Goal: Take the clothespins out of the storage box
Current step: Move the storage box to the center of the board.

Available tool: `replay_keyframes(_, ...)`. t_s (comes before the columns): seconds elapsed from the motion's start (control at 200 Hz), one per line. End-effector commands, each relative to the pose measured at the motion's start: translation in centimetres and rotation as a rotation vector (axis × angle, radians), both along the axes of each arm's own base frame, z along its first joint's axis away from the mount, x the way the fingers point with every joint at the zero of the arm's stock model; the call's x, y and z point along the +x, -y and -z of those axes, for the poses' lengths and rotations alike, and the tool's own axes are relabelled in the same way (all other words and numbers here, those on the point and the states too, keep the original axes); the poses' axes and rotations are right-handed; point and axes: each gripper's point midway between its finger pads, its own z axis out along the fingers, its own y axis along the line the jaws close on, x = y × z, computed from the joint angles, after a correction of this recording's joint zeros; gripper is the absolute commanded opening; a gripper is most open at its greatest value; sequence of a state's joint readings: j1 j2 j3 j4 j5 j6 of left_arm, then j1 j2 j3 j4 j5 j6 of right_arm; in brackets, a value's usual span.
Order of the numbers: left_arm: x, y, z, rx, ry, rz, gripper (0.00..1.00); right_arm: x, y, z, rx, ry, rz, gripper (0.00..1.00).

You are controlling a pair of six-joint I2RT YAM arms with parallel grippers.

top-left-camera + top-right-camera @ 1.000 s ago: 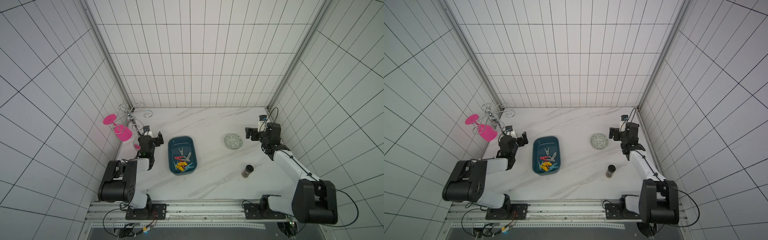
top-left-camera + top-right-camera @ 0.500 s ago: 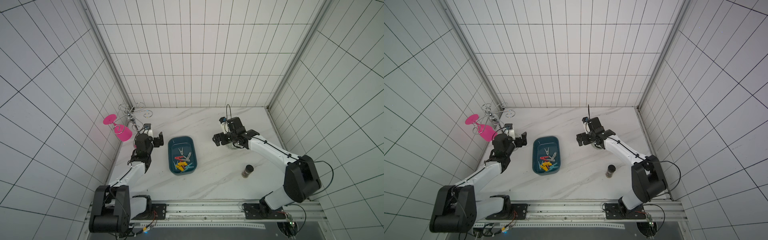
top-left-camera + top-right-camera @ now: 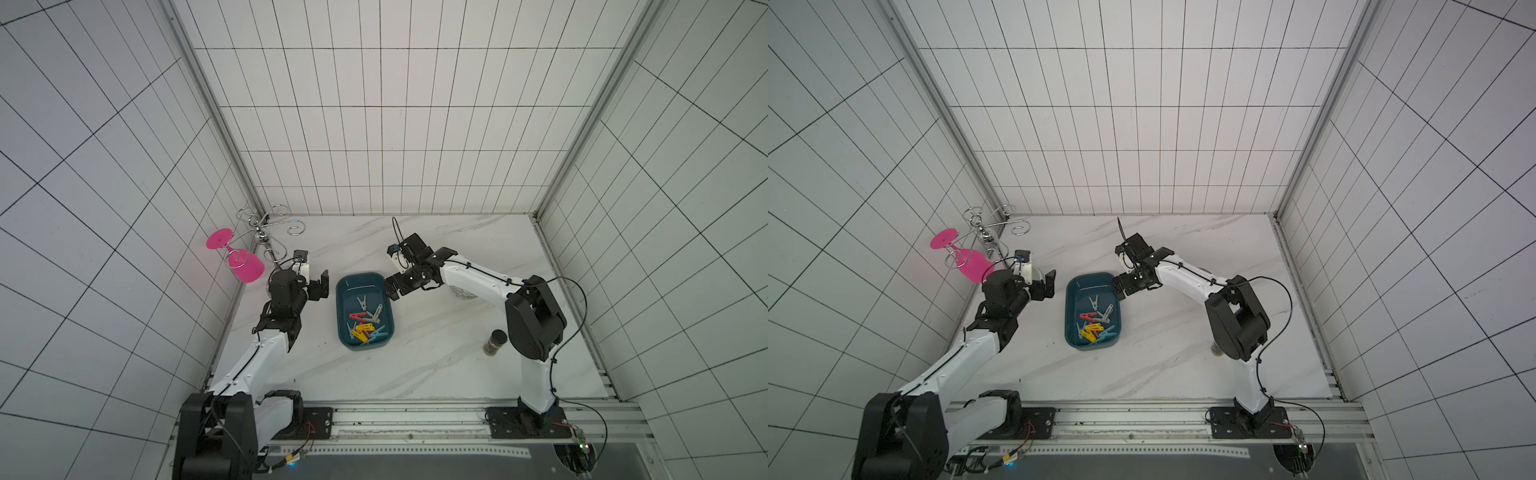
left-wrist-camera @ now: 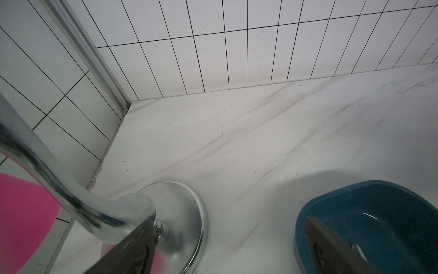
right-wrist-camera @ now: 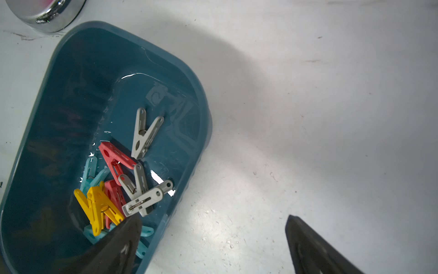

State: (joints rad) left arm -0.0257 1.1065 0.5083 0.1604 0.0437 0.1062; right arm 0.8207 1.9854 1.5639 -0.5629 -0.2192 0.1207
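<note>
The dark teal storage box (image 3: 341,316) (image 3: 1070,320) stands mid-table in both top views. Several clothespins (image 3: 365,322) (image 3: 1096,322), grey, red, yellow and light blue, lie piled in its near half. My right gripper (image 3: 392,288) (image 3: 1119,289) hangs open at the box's far right corner. In the right wrist view (image 5: 212,217) one finger is over the clothespins (image 5: 123,185) and the other over bare table, straddling the box wall (image 5: 196,142). My left gripper (image 3: 318,286) (image 4: 230,218) is open and empty, just left of the box (image 4: 331,197).
A chrome glass rack (image 3: 266,232) with a pink wine glass (image 3: 245,266) hanging on it stands at the back left, its base (image 4: 180,213) close to my left fingers. A patterned bowl (image 3: 463,293) is half hidden behind my right arm. A dark jar (image 3: 494,341) stands right of centre.
My right arm has swung from the bowl on the right across to the box's far right corner. My left arm has drawn its elbow back, its gripper staying near the box's left side. Both stay open.
</note>
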Motion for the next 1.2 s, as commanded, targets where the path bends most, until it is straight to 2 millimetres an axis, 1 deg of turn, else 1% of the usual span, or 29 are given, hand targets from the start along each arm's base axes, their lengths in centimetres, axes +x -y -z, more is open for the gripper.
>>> replay_keyframes(0.0,-0.2,-0.2,0.1,0.019,-0.004,-0.020,0.98,-0.3,-0.5,0.4,-0.038,-0.019,0.010,0.99)
replay_keyframes(0.07,-0.2,-0.2,0.1,0.019,-0.006,-0.031,0.98,-0.5,-0.8,1.1,-0.045,-0.038,0.017,0.98)
replay_keyframes(0.095,-0.2,-0.3,0.2,0.019,-0.008,-0.036,0.98,-0.6,-0.9,1.2,-0.047,-0.043,0.016,1.00)
replay_keyframes(0.11,-0.2,-0.3,0.2,0.020,-0.008,-0.037,0.98,-0.7,-0.9,1.3,-0.048,-0.048,0.013,0.99)
replay_keyframes(0.165,-0.2,-0.4,0.2,0.021,-0.007,-0.050,0.98,-1.1,-1.1,1.7,-0.053,-0.056,0.002,0.92)
replay_keyframes(0.205,-0.2,-0.6,0.2,0.021,-0.007,-0.059,0.98,-1.3,-1.2,1.8,-0.059,-0.060,-0.004,0.85)
replay_keyframes(0.255,-0.2,-0.7,0.2,0.023,-0.008,-0.069,0.98,-1.4,-1.3,2.0,-0.070,-0.064,-0.003,0.71)
replay_keyframes(0.32,-0.2,-0.8,0.2,0.021,-0.008,-0.073,0.98,-1.4,-1.2,2.3,-0.088,-0.066,0.010,0.59)
replay_keyframes(0.465,-0.2,-0.9,0.2,0.016,-0.006,-0.092,0.98,-1.4,-1.0,3.0,-0.121,-0.070,0.031,0.53)
replay_keyframes(0.5,-0.3,-0.9,0.2,0.016,-0.007,-0.097,0.98,-1.3,-1.0,3.2,-0.127,-0.070,0.034,0.48)
replay_keyframes(0.585,-0.3,-0.9,0.2,0.015,-0.006,-0.100,0.98,-1.2,-0.7,3.3,-0.148,-0.066,0.046,0.41)
replay_keyframes(0.605,-0.4,-0.9,0.2,0.014,-0.007,-0.101,0.98,-1.1,-0.6,3.2,-0.152,-0.064,0.050,0.38)
replay_keyframes(0.65,-0.4,-0.9,0.3,0.015,-0.008,-0.102,0.98,-1.0,-0.4,3.1,-0.157,-0.056,0.058,0.29)
replay_keyframes(0.705,-0.5,-0.9,0.3,0.015,-0.009,-0.103,0.98,-0.9,0.0,2.8,-0.166,-0.048,0.067,0.22)
replay_keyframes(0.805,-0.5,-0.9,0.2,0.014,-0.006,-0.104,0.98,-0.6,1.0,2.3,-0.182,-0.024,0.089,0.15)
replay_keyframes(0.924,-0.6,-0.7,0.2,0.012,-0.005,-0.100,0.98,-0.3,2.8,1.5,-0.188,-0.019,0.138,0.12)
replay_keyframes(1.049,-0.7,-0.4,0.2,0.011,-0.003,-0.091,0.98,-0.4,5.9,1.5,-0.190,-0.063,0.230,0.11)
replay_keyframes(1.194,-0.7,-0.2,0.3,0.014,-0.007,-0.080,0.98,-1.5,9.9,2.2,-0.228,-0.093,0.322,0.11)
